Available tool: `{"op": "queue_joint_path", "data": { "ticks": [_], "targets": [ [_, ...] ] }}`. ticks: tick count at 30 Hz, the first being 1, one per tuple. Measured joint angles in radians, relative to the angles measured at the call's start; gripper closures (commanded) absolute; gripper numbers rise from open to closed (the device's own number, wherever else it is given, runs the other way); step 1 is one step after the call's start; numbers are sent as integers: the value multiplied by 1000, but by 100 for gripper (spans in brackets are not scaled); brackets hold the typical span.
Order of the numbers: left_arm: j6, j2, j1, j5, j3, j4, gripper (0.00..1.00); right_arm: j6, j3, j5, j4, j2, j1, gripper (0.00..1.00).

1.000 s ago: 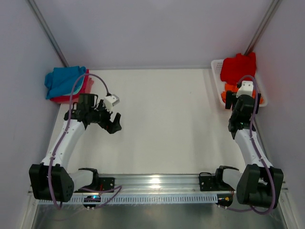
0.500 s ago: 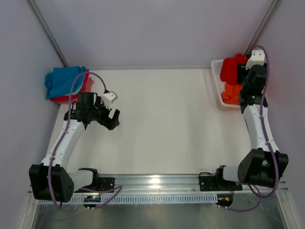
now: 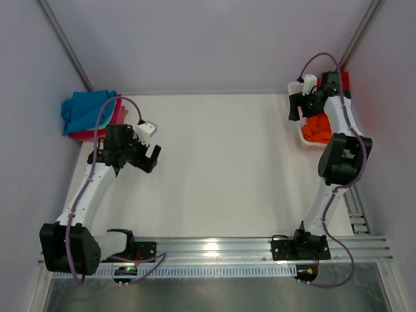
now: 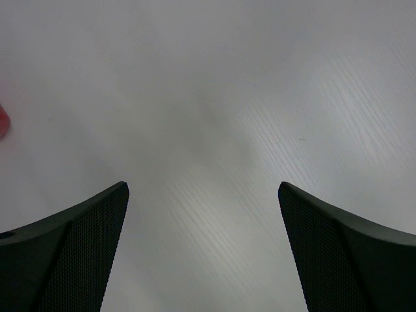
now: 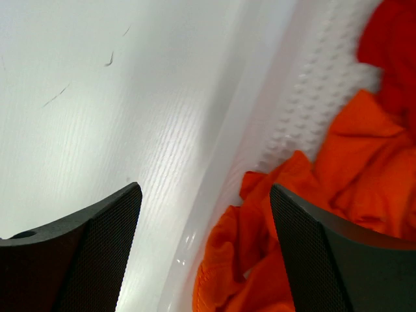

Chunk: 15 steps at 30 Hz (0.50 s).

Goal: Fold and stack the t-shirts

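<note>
Orange t-shirt (image 5: 364, 175) is lying in basket (image 5: 312, 84); right tool (image 5: 205, 190) is hovering over its rim, jaws apart; left tool (image 4: 203, 188) gaping above worktop (image 4: 208, 78).

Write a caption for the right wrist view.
Open right pincer over the rim of the basket; orange shirt and red shirt inside.

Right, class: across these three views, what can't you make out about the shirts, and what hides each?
Red shirt: top view, mostly behind the right arm; right wrist view, cut by the edge.
Pile under the blue shirt: top view, only red-pink edges show; count unclear.
Orange shirt: bunched in the basket; its shape unreadable.
Left wrist view: red sliver cut by the left edge.
</note>
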Motion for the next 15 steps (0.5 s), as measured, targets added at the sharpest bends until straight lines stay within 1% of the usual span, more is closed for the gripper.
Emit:
{"op": "queue_joint_path", "data": {
  "ticks": [3,5,8,15],
  "targets": [
    [0,8,0,-14,0,0,1,-37,64,-80,-112,108,0,16],
    [0,14,0,-20,-2,0,1,-56,72,-108,-151,132,0,16],
    [0,26,0,-29,-3,1,1,-83,71,-134,-192,130,0,16],
    [-1,70,0,-35,-3,4,1,-120,16,-133,-192,60,0,16]
  ]
}}
